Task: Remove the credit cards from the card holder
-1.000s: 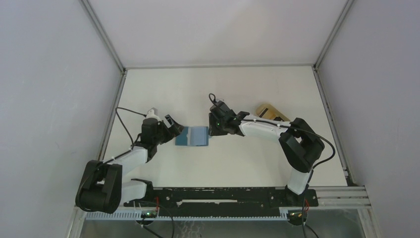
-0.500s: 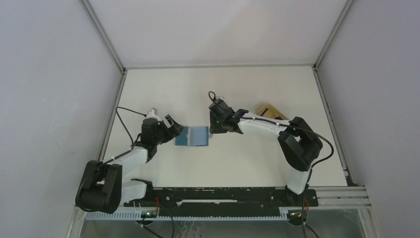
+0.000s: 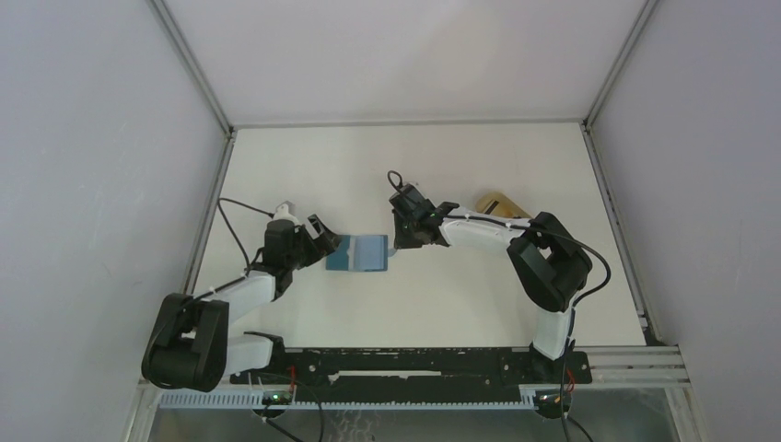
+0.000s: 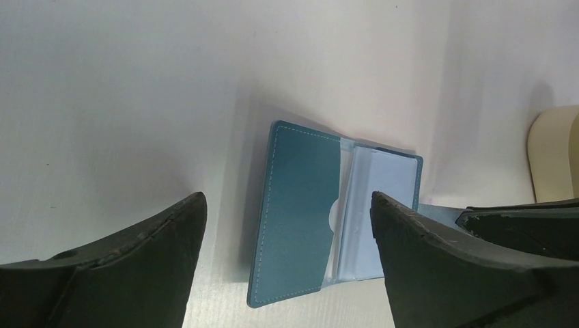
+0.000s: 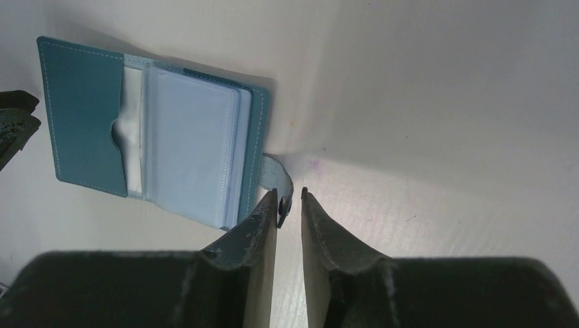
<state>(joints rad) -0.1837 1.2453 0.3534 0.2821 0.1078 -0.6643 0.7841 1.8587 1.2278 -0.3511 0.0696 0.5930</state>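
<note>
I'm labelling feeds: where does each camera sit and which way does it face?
Top external: above, behind both arms, shown whole, looking down on the white table.
Left wrist: arm-mounted, facing the open teal-blue folding card holder; wide-spread left gripper shows.
Right wrist: arm-mounted, facing its snap tab; narrow-gapped right gripper shows.
All share the card holder.

The card holder (image 3: 357, 253) lies open near the middle of the worktop (image 3: 414, 166), between the left end effector (image 3: 329, 237) just at its left edge and the right end effector (image 3: 398, 247) at its right edge. Its snap tab (image 5: 276, 179) sticks out from the right edge, the tip lying between that end effector's fingers. A card (image 3: 495, 203) lies farther right and back, behind the right arm (image 3: 479, 232), well apart from the holder.
</note>
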